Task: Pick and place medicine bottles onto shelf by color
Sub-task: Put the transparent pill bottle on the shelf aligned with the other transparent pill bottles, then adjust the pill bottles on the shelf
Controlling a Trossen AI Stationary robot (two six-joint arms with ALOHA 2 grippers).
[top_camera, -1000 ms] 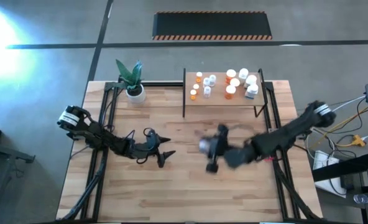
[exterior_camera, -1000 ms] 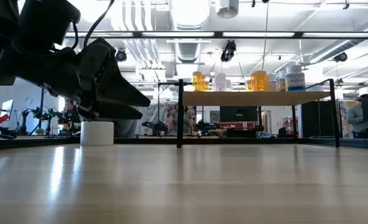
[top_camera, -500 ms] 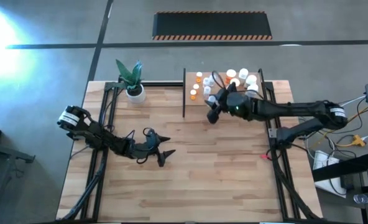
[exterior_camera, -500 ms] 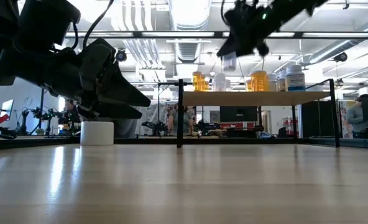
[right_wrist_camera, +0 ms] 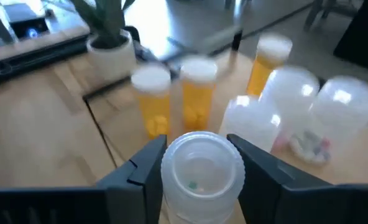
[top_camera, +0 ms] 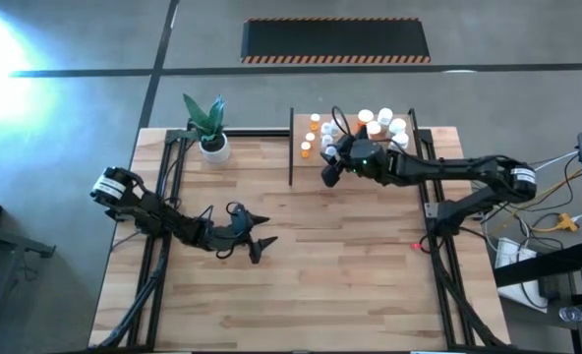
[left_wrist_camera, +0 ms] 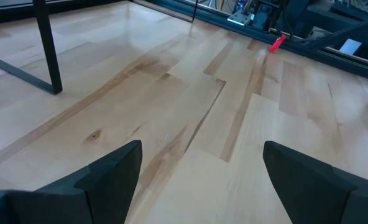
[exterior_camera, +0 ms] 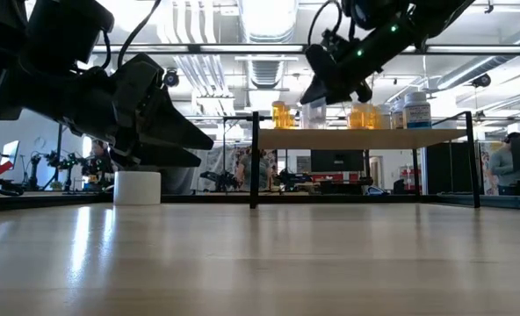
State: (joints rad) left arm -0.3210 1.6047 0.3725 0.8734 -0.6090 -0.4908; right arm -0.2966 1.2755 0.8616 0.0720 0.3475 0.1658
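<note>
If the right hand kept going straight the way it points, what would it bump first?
Probably the two orange white-capped medicine bottles standing on the light-wood shelf. The right hand holds a clear white-capped bottle; depth is unclear.

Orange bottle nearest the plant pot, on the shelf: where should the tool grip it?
Take the orange bottle from above, probably, closing on its body just under the white cap: it stands upright, with another orange bottle close beside it.

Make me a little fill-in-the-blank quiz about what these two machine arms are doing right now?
1. The right tool is shut on a clear ____ with a white cap.
2. It hangs over the ____, where other bottles stand.
3. The left tool is ____ and holds nothing.
4. The white pot holds a ____.

Missing words: bottle; shelf; open; plant
</note>
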